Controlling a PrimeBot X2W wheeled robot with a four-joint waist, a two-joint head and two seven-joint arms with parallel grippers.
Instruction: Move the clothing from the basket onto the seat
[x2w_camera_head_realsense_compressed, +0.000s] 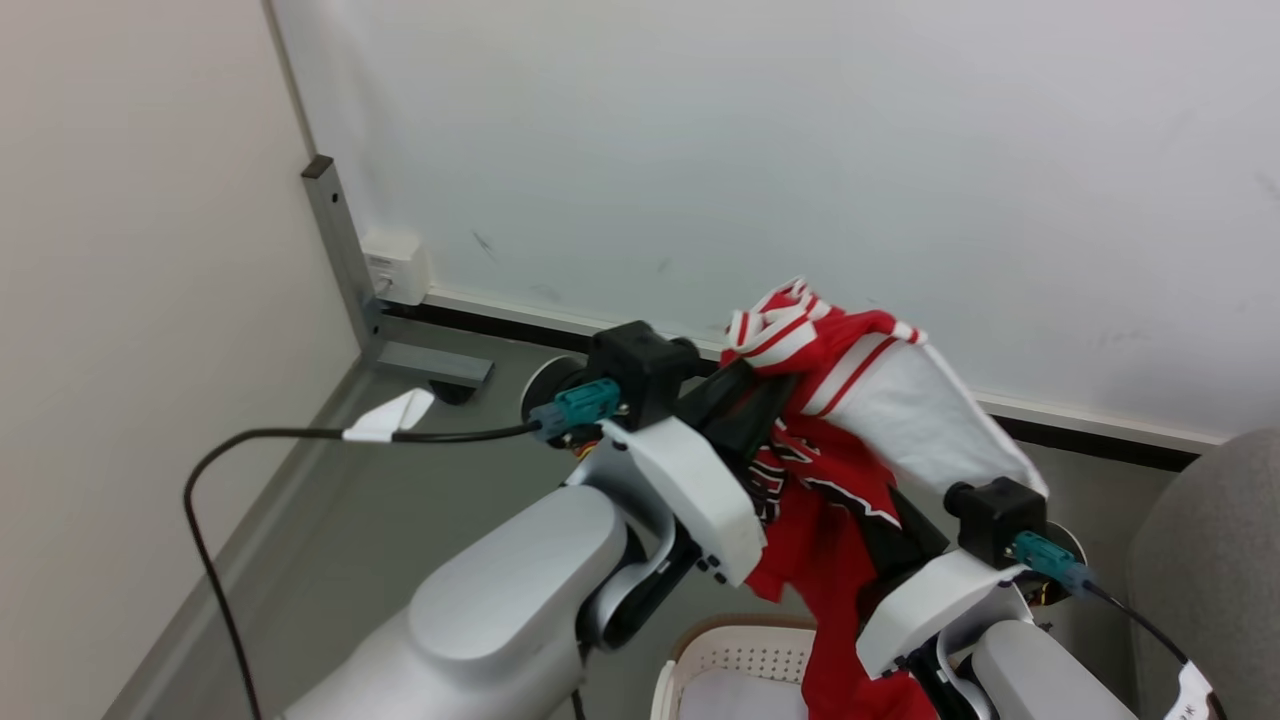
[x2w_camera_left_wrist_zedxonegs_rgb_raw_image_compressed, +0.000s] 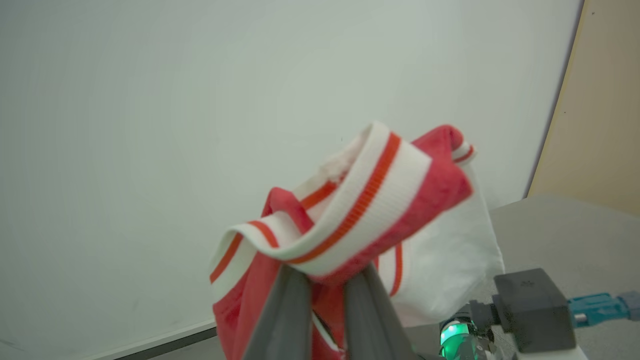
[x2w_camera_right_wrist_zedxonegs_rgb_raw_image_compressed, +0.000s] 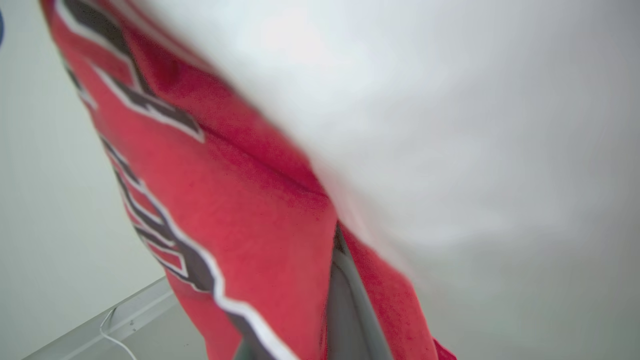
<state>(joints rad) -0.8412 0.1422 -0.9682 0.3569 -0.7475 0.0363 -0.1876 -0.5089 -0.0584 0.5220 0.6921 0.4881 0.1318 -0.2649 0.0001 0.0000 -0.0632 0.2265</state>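
open floor (x2w_camera_head_realsense_compressed: 400, 520) lies free to the left; the wall (x2w_camera_head_realsense_compressed: 800, 150) blocks ahead, the seat (x2w_camera_head_realsense_compressed: 1220, 560) crowds the right, and clothing (x2w_camera_head_realsense_compressed: 830, 530) hangs over the basket (x2w_camera_head_realsense_compressed: 745, 650).

The clothing (x2w_camera_head_realsense_compressed: 830, 500) is bright red with a plain white lining, ribbed white trim carrying thin red-orange stripes, and black lettering outlined in white. The basket (x2w_camera_head_realsense_compressed: 745, 655) is cream-white, dotted with rows of small holes under a brown rim, with a white pad (x2w_camera_head_realsense_compressed: 740, 700) inside. The seat (x2w_camera_head_realsense_compressed: 1220, 560) is light grey woven fabric, the floor (x2w_camera_head_realsense_compressed: 400, 520) grey, the wall (x2w_camera_head_realsense_compressed: 800, 150) pale.
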